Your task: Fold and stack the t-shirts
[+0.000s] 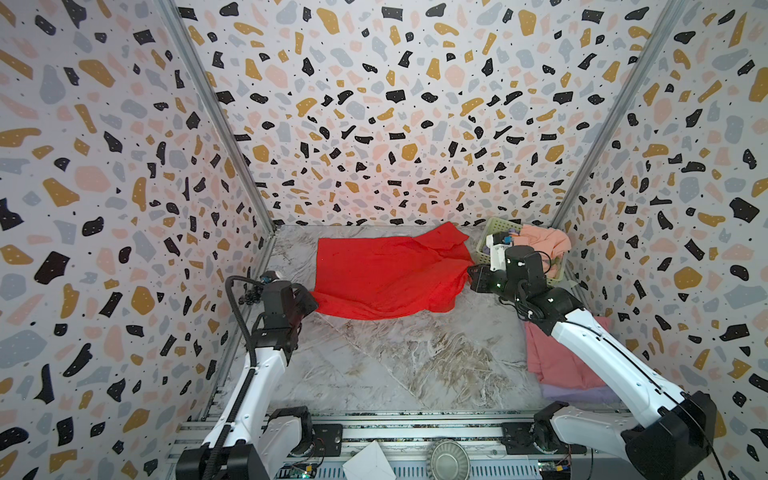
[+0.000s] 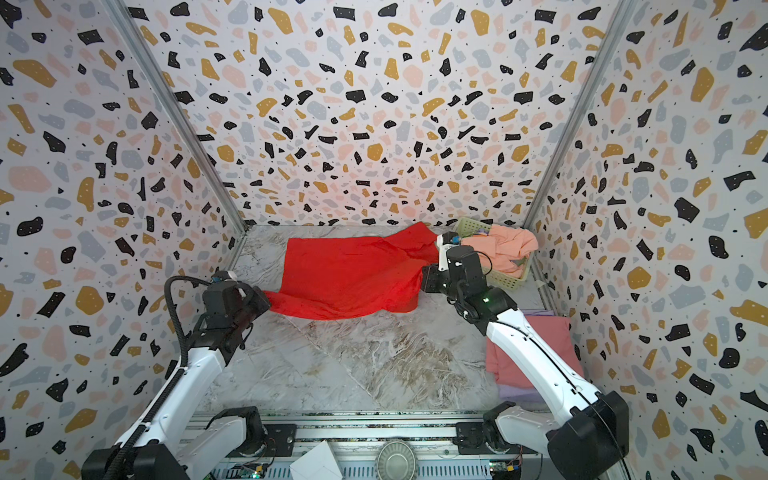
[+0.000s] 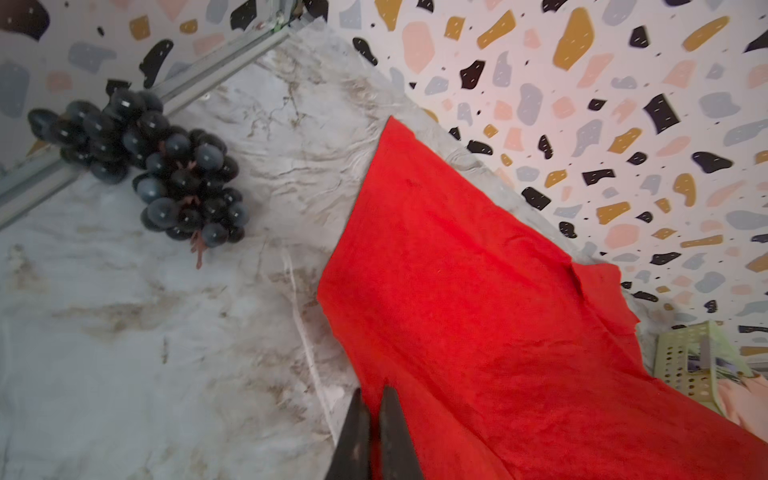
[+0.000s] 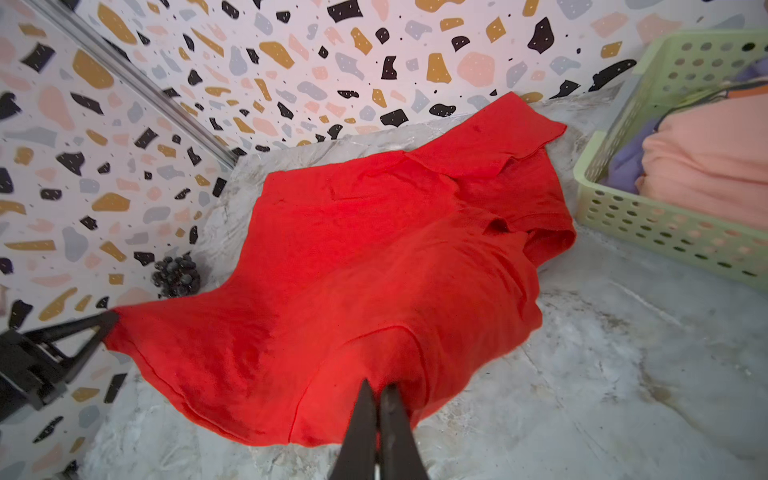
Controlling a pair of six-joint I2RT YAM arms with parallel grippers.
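Clearly the red shirt [image 4: 374, 257] is light, limp cloth, best held at its edges, where the left gripper [image 3: 374, 399] and right gripper [image 4: 377, 390] each pinch it closed.

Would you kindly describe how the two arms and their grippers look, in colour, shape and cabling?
Both arms have glossy white link shells with black joint housings and black wrist blocks. The left arm carries a black ribbed cable conduit that loops above its wrist; the right arm shows thin black wires and a small green light near its wrist. The left gripper and the right gripper each have two slim, tapering matte-black fingers.
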